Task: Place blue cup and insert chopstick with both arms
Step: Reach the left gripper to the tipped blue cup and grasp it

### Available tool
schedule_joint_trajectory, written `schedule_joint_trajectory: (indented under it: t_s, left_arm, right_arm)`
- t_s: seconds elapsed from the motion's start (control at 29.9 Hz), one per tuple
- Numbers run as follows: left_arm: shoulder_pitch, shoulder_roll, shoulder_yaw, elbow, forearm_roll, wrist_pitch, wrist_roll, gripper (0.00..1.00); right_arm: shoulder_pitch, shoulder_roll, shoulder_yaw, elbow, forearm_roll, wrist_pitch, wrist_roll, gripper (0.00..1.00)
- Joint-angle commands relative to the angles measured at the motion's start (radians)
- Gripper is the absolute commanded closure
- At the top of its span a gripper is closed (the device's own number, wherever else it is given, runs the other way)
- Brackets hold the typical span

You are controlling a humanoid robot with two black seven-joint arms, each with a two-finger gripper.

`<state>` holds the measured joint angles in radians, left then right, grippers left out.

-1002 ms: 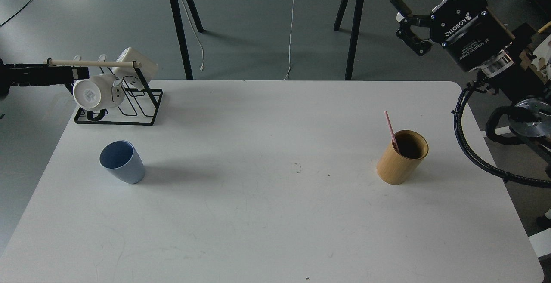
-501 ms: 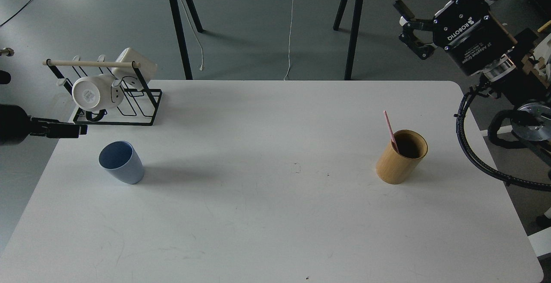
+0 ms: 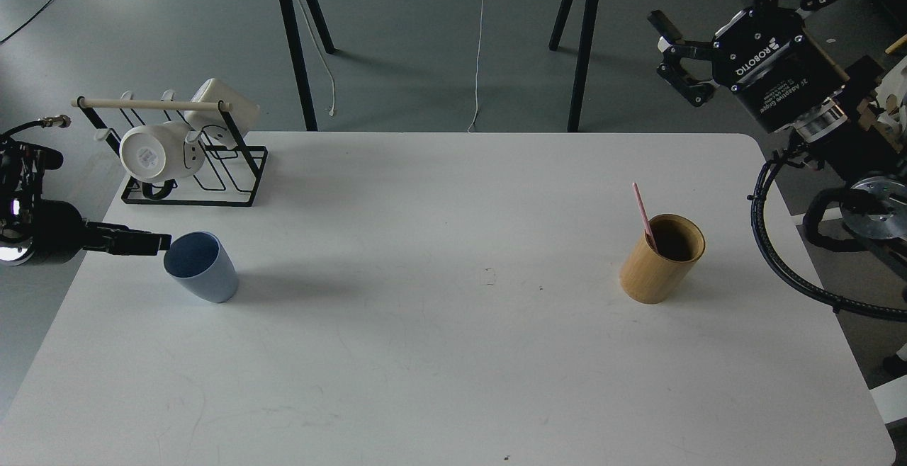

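Note:
The blue cup (image 3: pixel 200 268) stands upright on the left part of the white table (image 3: pixel 453 353). My left gripper (image 3: pixel 157 243) comes in low from the left, level with the cup's rim, and its tip is right next to the rim. It shows edge-on as one dark bar, so its fingers cannot be told apart. One pink chopstick (image 3: pixel 643 214) leans in the tan bamboo cylinder (image 3: pixel 661 260) on the right. My right gripper (image 3: pixel 677 55) hangs high beyond the table's far right corner, open and empty.
A black wire mug rack (image 3: pixel 195 168) with white mugs (image 3: pixel 152 153) and a wooden rod stands at the table's back left, just behind the blue cup. Another table's black legs (image 3: pixel 581 41) stand behind. Black cables (image 3: pixel 779 253) hang along the right edge.
My left gripper has dropped from the mug rack's height and moved right, up to the blue cup's rim. My right gripper has shifted only slightly. Cup and chopstick have not moved.

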<state>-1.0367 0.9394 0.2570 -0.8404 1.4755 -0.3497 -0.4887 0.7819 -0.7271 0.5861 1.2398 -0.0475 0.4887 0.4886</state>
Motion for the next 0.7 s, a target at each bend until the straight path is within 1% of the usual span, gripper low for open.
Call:
schedule_joint_trajectory:
  t_s: [0.0, 0.17, 0.53, 0.6, 0.67]
  left_arm:
    - [0.004, -0.017, -0.001, 0.001, -0.001, 0.003, 0.000, 0.02]
    - [0.029, -0.040, -0.002, 0.007, -0.001, 0.012, 0.000, 0.04]
    - [0.061, -0.108, -0.001, 0.116, -0.001, 0.040, 0.000, 0.09]
    - [0.064, -0.111, -0.001, 0.121, -0.001, 0.040, 0.000, 0.12]
    - [0.070, -0.114, -0.001, 0.124, -0.001, 0.040, 0.000, 0.21]
  right_arm:
    - [-0.003, -0.002, 0.000, 0.000, 0.000, 0.000, 0.000, 0.01]
    - [-0.012, -0.002, 0.000, 0.000, 0.000, 0.000, 0.000, 0.01]
    - [-0.024, -0.002, 0.003, -0.002, -0.002, 0.000, 0.000, 0.01]
    - [-0.027, -0.002, 0.003, -0.002, 0.000, 0.000, 0.000, 0.01]
    - [-0.035, -0.002, 0.003, -0.002, 0.000, 0.000, 0.000, 0.01]
